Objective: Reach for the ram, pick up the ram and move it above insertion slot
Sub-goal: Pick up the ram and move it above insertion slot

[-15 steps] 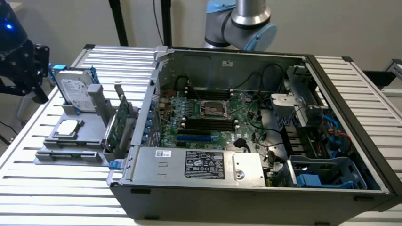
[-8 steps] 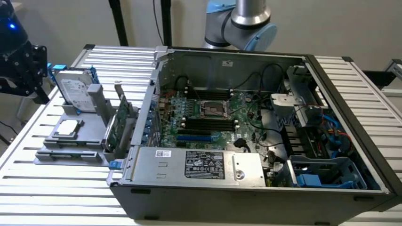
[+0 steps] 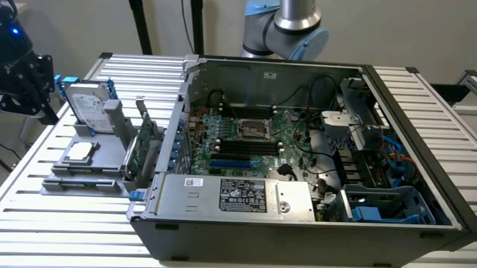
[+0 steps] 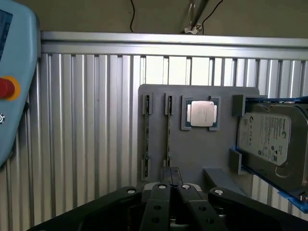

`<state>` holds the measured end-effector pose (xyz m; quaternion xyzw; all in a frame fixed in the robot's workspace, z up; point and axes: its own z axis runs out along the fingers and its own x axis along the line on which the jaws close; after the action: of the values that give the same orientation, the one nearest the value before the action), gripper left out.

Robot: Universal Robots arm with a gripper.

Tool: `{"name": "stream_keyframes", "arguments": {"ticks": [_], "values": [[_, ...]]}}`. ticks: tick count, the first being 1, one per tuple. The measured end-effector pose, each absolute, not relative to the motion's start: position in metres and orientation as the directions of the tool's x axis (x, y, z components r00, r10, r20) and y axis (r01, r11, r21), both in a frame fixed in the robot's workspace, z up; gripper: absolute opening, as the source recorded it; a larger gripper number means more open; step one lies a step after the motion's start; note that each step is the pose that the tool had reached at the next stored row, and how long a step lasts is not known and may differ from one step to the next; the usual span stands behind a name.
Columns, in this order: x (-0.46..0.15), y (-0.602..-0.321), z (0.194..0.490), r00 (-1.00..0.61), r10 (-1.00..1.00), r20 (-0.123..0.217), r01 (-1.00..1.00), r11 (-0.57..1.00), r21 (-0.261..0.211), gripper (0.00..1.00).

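the ram (image 4: 168, 137) is standing on its long edge in a grey holder (image 4: 192, 159), clipped at both ends and showing as a thin line in the wrist view. a second pair of clips (image 4: 146, 104) is sitting just beside it, and on its other side the square silver processor (image 4: 200, 113) is lying flat in a recess. beyond the processor a hard drive (image 4: 267, 139) with blue side rails is leaning at the holder's end. the tool (image 4: 171, 176) is hanging in line with one end of the ram, its two fingers (image 4: 165, 177) pressed together tip to tip; whether it is touching the stick cannot be told. the holder is resting on a slatted metal surface (image 4: 86, 144), with a light blue pendant (image 4: 14, 62) showing nearby. in the exterior view it is sitting to the exterior view's left of an open computer case (image 3: 246, 240), with a green expansion card (image 3: 142, 148) standing between them. inside the case the black memory slots (image 3: 246, 146) are lying on the motherboard (image 3: 291, 125), well apart from the ram, and the arm (image 3: 287, 25) is rising behind the case.
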<state>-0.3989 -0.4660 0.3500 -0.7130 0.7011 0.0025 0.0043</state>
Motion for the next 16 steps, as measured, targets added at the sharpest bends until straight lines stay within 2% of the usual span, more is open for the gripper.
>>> {"name": "stream_keyframes", "arguments": {"ticks": [4,6,7,9,10,11,16], "values": [[-0.399,-0.471,0.35,0.017,-1.0,-0.01,-1.0,-0.017,-0.003,0.12],[-0.399,-0.472,0.35,0.017,-1.0,-0.01,-1.0,-0.017,-0.003,0.24],[-0.399,-0.473,0.349,0.017,-1.0,-0.01,-1.0,-0.017,-0.003,0.24],[-0.399,-0.473,0.348,0.017,-1.0,-0.01,-1.0,-0.017,-0.003,0.36],[-0.399,-0.473,0.346,0.017,-1.0,-0.01,-1.0,-0.017,-0.003,0.36],[-0.399,-0.474,0.345,0.018,-1.0,-0.01,-1.0,-0.018,-0.003,0.42],[-0.399,-0.475,0.336,0.018,-1.0,-0.01,-1.0,-0.018,-0.003,0.42]]}}
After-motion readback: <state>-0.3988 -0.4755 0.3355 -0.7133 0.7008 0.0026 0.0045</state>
